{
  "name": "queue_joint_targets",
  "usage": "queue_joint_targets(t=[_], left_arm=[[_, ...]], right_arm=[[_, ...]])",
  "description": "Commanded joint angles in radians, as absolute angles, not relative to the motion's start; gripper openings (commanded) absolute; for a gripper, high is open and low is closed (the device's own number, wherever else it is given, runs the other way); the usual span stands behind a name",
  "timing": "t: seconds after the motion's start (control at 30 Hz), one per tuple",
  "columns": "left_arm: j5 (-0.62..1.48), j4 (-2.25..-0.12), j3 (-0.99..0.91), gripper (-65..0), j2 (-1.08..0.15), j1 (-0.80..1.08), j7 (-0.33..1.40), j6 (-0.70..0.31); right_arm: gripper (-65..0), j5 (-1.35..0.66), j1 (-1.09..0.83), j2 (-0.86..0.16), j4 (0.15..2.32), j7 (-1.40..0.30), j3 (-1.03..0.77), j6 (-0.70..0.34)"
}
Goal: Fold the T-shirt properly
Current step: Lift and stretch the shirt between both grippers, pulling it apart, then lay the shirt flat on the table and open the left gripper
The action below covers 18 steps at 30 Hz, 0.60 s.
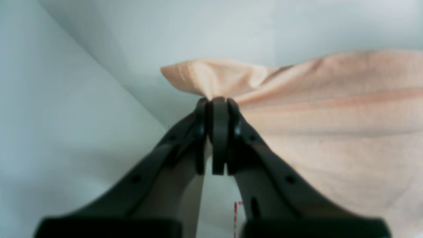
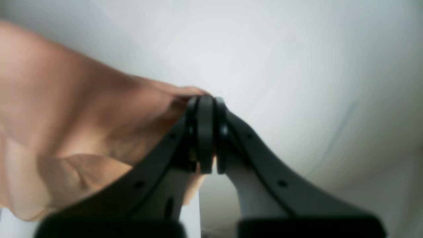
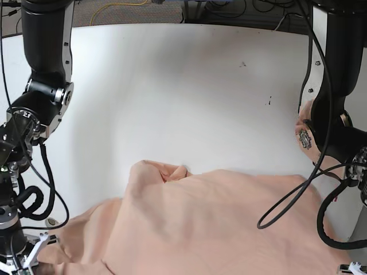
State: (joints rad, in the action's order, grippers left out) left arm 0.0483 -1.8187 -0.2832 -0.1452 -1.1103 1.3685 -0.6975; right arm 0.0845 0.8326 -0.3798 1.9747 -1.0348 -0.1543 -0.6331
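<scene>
The peach T-shirt hangs stretched between my grippers, high above the near part of the white table, with a bunched fold near its top left edge. In the left wrist view my left gripper is shut on a corner of the T-shirt, and the cloth stretches away to the right. In the right wrist view my right gripper is shut on an edge of the T-shirt, which hangs rumpled to the left. Neither pair of fingertips shows in the base view.
The two arm columns stand at the left and right sides of the table. Cables run beyond the far edge. A black cable loop hangs over the shirt's right part.
</scene>
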Motion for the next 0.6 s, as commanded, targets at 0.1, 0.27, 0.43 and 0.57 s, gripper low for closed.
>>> queue_joint_targets(t=[0.1,0.27,0.43,0.57], left_arm=[[0.050,-1.854,-0.283,-65.0,-0.182,-0.986,1.346,-0.698],[0.051,-1.896,-0.285,-65.0,-0.209,-0.777,1.346,-0.698],[0.051,-1.940,-0.312,-65.0,-0.213,-0.539,1.346,-0.698],[0.053,-1.945,-0.363,-65.0,-0.211,-0.387,1.343,-0.698]], right_arm=[[-64.2,0.097,0.731,-0.390,2.020,-1.027,-0.163,-0.631],[-64.5,0.091,0.550,-0.364,2.040,-1.027,-0.225,-0.631],[-64.7,0.093,0.377,-0.302,2.041,-1.027,-0.305,-0.631],[-64.7,0.093,0.251,-0.243,2.040,-1.021,-0.326,-0.633]])
